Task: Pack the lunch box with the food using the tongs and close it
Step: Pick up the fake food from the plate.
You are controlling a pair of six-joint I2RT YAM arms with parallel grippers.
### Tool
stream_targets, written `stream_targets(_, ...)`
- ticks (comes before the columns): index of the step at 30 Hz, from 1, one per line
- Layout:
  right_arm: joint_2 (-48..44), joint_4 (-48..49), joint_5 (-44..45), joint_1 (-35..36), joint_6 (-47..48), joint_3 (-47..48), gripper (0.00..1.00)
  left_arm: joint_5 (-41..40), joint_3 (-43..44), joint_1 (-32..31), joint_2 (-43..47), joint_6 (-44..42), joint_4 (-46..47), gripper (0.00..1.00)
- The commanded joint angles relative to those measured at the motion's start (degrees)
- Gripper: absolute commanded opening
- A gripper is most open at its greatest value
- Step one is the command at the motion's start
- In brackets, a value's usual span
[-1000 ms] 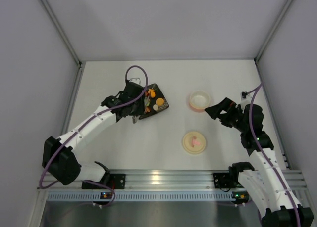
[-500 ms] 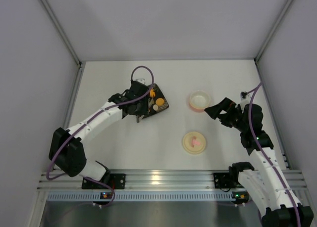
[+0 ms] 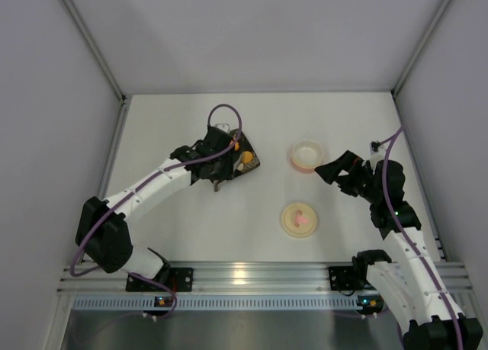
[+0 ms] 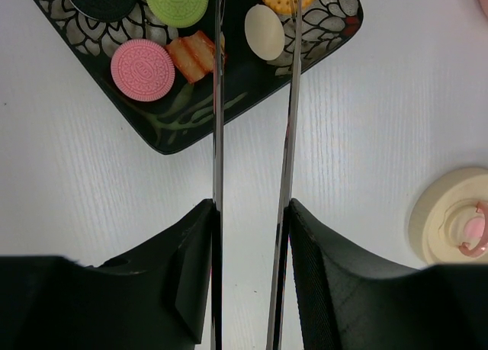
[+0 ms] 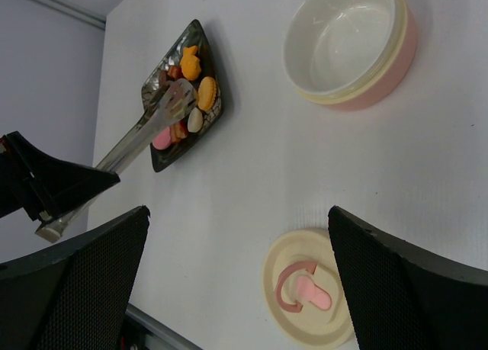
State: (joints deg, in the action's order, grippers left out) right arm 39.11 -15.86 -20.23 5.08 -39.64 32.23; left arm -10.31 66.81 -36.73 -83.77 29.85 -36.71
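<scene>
The left gripper [image 4: 252, 213] is clamped on the silvery tongs [image 4: 217, 129], its two fingers pressing the arms from outside (the arms are partly squeezed, with a gap between them). The tongs reach out over the dark floral plate [image 4: 171, 125], their tips above the food [image 4: 142, 69]: pink, green, black and cream rounds, an orange cracker and a striped piece. Whether the tips touch any of it I cannot tell. The pink lunch box bowl [image 5: 385, 79] stands upright and uncovered, well right of the plate. Its cream lid [image 5: 309, 295] lies knob up on the white table [image 5: 252, 159], nearer the arms. The right gripper [image 5: 236, 210] hovers beside bowl and lid, jaws spread wide, holding nothing.
</scene>
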Motion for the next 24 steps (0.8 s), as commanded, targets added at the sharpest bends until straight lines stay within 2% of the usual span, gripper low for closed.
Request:
stream_targets(1, -0.6, 2.0, 0.1, -1.0, 0.4, 0.7, 0.99, -0.6, 1.1, -0.9, 3.8, 0.1, -0.4, 0.47)
stream_targets(11, -0.8, 2.1, 0.3, -1.0, 0.0, 0.3, 0.99, 1.8, -3.0, -1.0, 7.4, 0.1, -1.3, 0.47)
stream_targets(20, -0.4, 2.8, -0.1, -1.0, -0.2, 0.1, 0.99, 3.5, -3.7, -1.1, 5.5, -0.7, 1.6, 0.48)
stream_targets(24, -0.5, 2.6, 0.1, -1.0, -0.3, 0.1, 0.99, 3.4, -2.7, -1.1, 4.8, -0.8, 2.1, 0.52)
